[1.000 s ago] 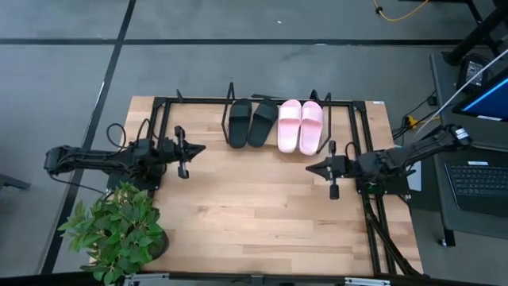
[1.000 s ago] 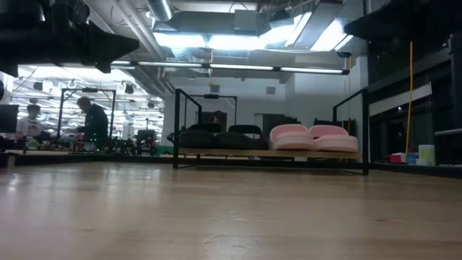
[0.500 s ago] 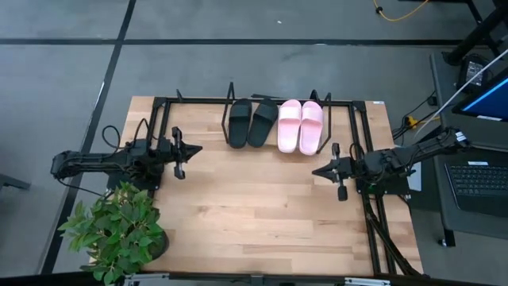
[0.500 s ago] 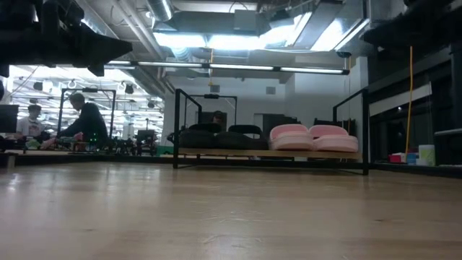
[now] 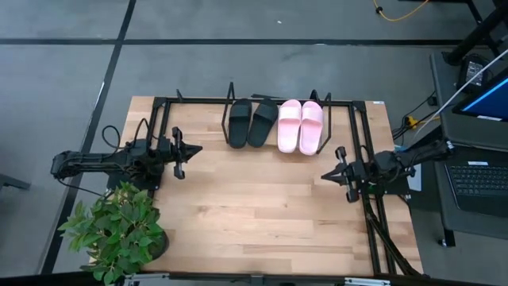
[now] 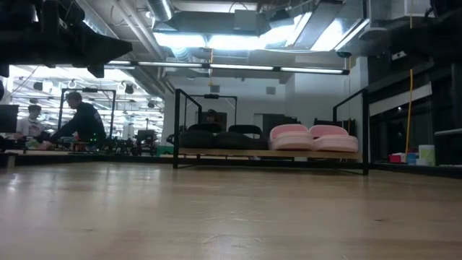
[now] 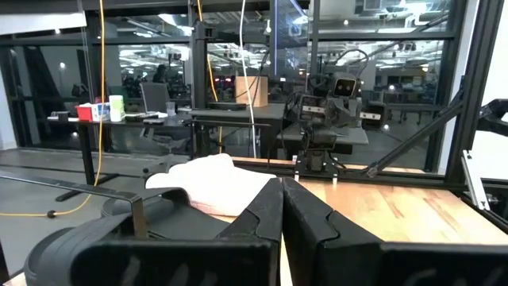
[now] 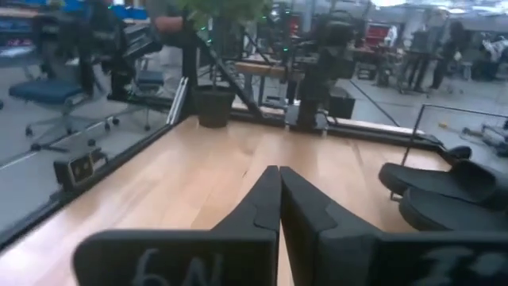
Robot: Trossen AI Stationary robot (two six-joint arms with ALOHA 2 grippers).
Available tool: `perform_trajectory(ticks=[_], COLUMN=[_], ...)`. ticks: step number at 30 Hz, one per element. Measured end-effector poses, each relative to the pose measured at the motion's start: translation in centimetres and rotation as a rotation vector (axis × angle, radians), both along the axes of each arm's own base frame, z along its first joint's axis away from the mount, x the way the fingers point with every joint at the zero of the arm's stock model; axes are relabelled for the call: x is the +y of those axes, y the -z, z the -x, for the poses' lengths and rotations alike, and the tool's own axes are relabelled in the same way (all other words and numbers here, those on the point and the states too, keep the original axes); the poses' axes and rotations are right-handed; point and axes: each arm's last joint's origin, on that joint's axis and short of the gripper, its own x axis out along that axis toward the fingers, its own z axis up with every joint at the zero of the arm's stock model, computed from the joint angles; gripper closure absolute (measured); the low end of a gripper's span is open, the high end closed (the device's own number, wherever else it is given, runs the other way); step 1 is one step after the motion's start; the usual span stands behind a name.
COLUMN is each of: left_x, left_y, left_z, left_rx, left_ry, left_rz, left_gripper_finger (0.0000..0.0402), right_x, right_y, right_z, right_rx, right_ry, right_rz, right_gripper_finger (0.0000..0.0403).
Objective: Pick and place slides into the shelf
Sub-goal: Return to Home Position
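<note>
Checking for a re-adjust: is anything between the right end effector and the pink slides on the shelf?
Nothing visible: only bare tabletop lies between the right end effector and the pink slides on the shelf.

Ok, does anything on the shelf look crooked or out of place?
Nothing stands out. Both black slides and both pink slides sit side by side on the shelf. The left hand and right hand are shut, empty, at opposite sides of the table.
</note>
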Motion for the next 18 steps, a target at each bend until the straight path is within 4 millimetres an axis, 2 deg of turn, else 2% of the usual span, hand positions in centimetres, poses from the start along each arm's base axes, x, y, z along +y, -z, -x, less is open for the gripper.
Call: perform_trajectory(ticks=[6,11,18], left_x=[0.0,0.0,0.0], left_y=[0.0,0.0,0.0], left_z=[0.0,0.0,0.0], left_rx=[0.0,0.0,0.0], left_ry=[0.0,0.0,0.0], left_rz=[0.0,0.0,0.0], left_gripper_finger=[0.0401,0.0401,0.0401], right_x=[0.2,0.5,0.6], right_y=[2.5,2.4,2.5], right_z=[0.0,0.2,0.2], right_rx=[-0.003,-0.027,0.011], right_ry=[-0.064,-0.198,-0.208], right_rz=[0.026,0.022,-0.057], right_gripper_finger=[0.0393,0.0395,0.0383])
